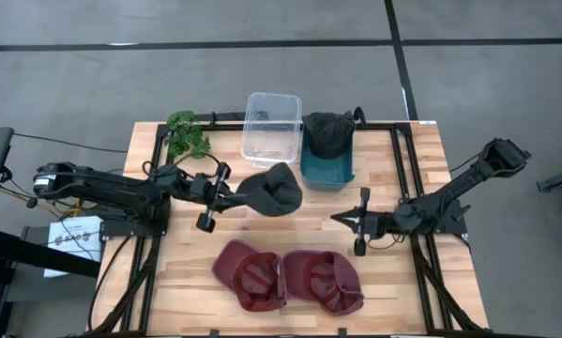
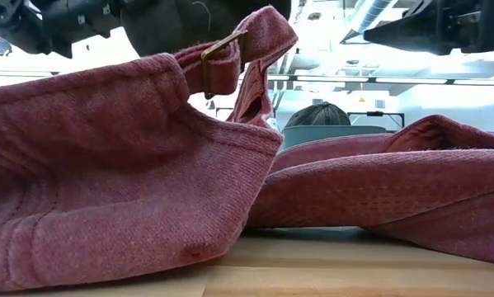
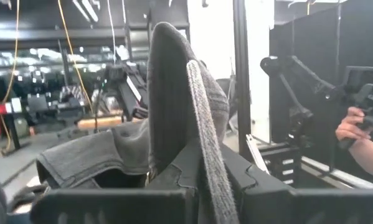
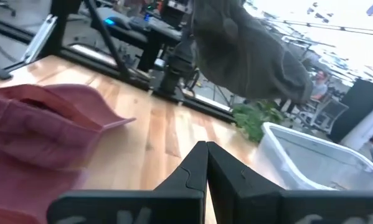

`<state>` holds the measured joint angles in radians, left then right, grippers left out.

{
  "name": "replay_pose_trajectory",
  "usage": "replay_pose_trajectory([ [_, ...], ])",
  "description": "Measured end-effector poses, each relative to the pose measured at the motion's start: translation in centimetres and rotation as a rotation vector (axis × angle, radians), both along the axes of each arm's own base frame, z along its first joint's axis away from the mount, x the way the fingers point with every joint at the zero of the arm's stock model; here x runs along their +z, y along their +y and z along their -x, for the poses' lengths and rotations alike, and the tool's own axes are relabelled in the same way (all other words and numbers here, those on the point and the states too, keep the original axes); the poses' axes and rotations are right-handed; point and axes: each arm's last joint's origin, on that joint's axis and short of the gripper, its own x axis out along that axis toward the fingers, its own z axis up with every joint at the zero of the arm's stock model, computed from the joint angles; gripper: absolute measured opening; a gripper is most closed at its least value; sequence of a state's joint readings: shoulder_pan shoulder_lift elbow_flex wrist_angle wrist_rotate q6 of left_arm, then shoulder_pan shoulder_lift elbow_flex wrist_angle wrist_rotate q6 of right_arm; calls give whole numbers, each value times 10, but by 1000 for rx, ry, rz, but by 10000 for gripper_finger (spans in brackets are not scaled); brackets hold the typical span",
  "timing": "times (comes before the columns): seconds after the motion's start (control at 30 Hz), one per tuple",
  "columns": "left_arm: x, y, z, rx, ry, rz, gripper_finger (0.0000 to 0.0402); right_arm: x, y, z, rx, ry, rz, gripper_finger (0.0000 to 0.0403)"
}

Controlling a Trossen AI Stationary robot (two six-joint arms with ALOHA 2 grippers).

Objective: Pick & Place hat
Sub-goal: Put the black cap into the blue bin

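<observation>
The counter (image 1: 421, 300) is a slatted wooden top, and its layout suggests sorting: loose hats sit toward the front edge and containers at the back, so each hat travels away from the front.

Two maroon hats (image 1: 285, 277) lie side by side at the front, touching each other, crowns down and hollow sides up; they look like stock not yet handled. In the low view they fill the foreground, one with a brass strap buckle (image 2: 224, 48) standing up.

At the back stand a clear plastic bin (image 1: 271, 127) and, just beside it, a teal bin (image 1: 326, 167) that already holds a dark hat (image 1: 327, 133), which hints that the teal bin is the drop point for dark ones. A green plant sprig (image 1: 189, 136) lies near the back left corner.

The grey hat (image 1: 273, 190) hangs above the counter, between the maroon pair and the bins, lifted clear so it can be carried without dragging. The left gripper (image 1: 232, 194) is clamped on its edge; the left wrist view shows fabric pinched between the fingers (image 3: 198, 168). My guess is that the carry is underway, release still to come.

The right gripper (image 1: 341, 218) moves right of centre, fingers pressed together, holding nothing, coming in toward the grey hat.
</observation>
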<state>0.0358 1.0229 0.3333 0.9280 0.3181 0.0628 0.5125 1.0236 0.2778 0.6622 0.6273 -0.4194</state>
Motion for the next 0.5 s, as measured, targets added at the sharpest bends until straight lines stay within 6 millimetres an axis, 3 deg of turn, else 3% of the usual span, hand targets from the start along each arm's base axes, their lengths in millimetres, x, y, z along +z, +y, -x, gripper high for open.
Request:
replay_pose_trajectory([
  [0.3, 2, 27, 7, -105, -32, -8, 25, 6, -29, -15, -120, -92, -10, 3],
  [0.5, -5, 26, 3, -169, 10, -4, 27, 8, -48, -39, 27, -92, 39, 65],
])
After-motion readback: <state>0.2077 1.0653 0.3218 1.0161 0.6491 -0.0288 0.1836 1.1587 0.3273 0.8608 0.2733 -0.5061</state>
